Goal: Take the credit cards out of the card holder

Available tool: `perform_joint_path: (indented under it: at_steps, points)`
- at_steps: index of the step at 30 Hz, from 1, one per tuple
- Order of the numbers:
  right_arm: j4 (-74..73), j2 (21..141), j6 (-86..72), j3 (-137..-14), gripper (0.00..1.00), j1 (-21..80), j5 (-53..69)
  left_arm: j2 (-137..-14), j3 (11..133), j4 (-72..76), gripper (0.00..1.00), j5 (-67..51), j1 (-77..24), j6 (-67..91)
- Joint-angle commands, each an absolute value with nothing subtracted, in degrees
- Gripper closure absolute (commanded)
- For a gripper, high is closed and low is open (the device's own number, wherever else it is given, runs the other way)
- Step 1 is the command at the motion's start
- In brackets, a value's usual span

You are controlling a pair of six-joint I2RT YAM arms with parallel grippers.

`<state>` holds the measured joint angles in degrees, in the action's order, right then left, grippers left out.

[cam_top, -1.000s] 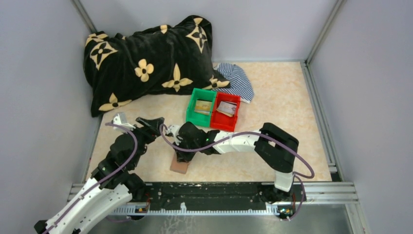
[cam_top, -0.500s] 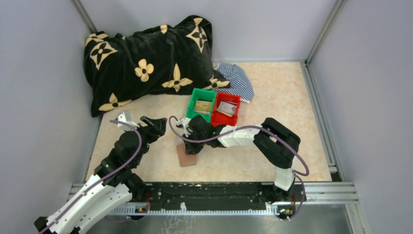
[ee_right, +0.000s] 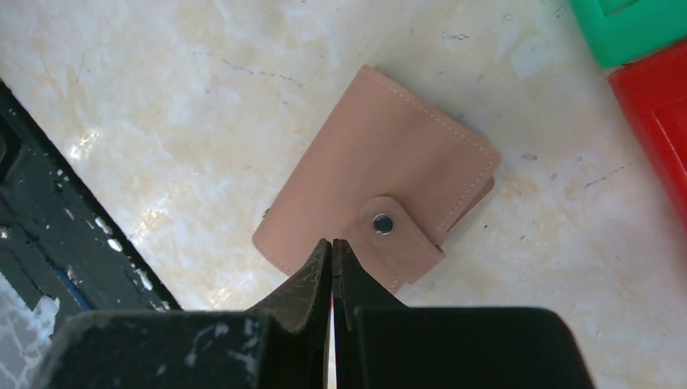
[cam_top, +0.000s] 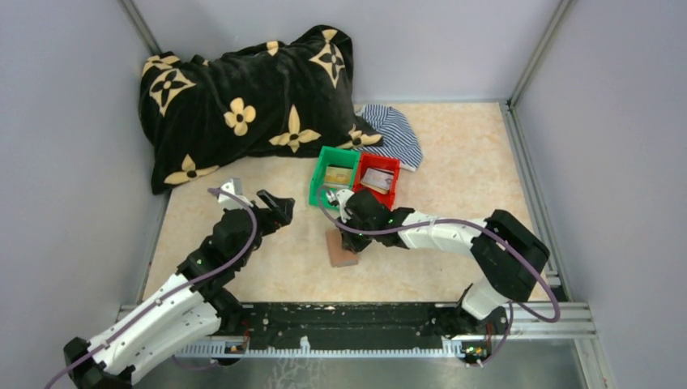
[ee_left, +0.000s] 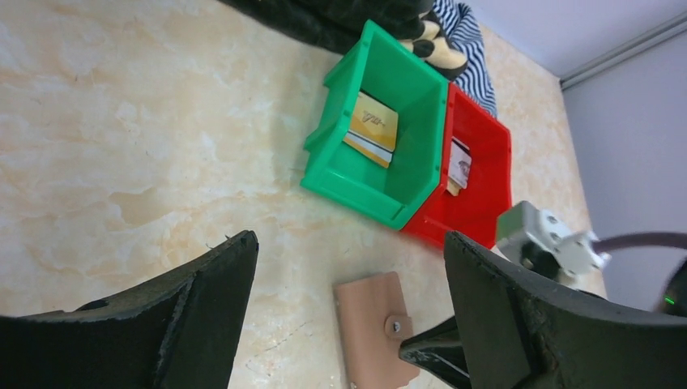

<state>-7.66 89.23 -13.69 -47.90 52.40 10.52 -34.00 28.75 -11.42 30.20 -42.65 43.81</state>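
Now rests right gripper point(ee_right: 332, 243), tips pressed together, at edge of closed card holder point(ee_right: 381, 162); holds left gripper point(ee_left: 348, 239) spread wide near green bin point(ee_left: 340, 113)

The card holder point(ee_right: 381, 186) lies snapped shut, its inside hidden; in the right wrist view the pressed-together tips of the right hand point(ee_right: 332, 247) cover part of its lower edge. There the green bin point(ee_right: 628, 28) is cropped by the upper right corner, the red bin point(ee_right: 660, 105) by the right edge. In the left wrist view the frame's bottom cuts the holder, the red bin's wall masks part of its pale card point(ee_left: 459, 164), and the print on the gold card point(ee_left: 373, 130) is too small to read.
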Motion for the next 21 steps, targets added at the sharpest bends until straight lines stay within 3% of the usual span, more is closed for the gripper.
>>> perform_joint_path:
  at_steps: [1, 12, 21]
  points:
    - [-9.1, 86.1, -13.1, -51.7, 1.0, 58.0, 8.1, -36.6, 28.5, -7.4, 0.09, 28.8, -42.8, 43.1]
    - [-6.0, 98.7, -14.5, -55.2, 1.0, 62.9, 10.8, -31.7, 34.1, -10.5, 0.09, 32.4, -42.8, 39.1]
    - [-8.5, 93.5, -16.7, -47.7, 1.0, 60.2, 5.6, -32.3, 31.9, -8.7, 0.09, 30.9, -42.8, 40.5]
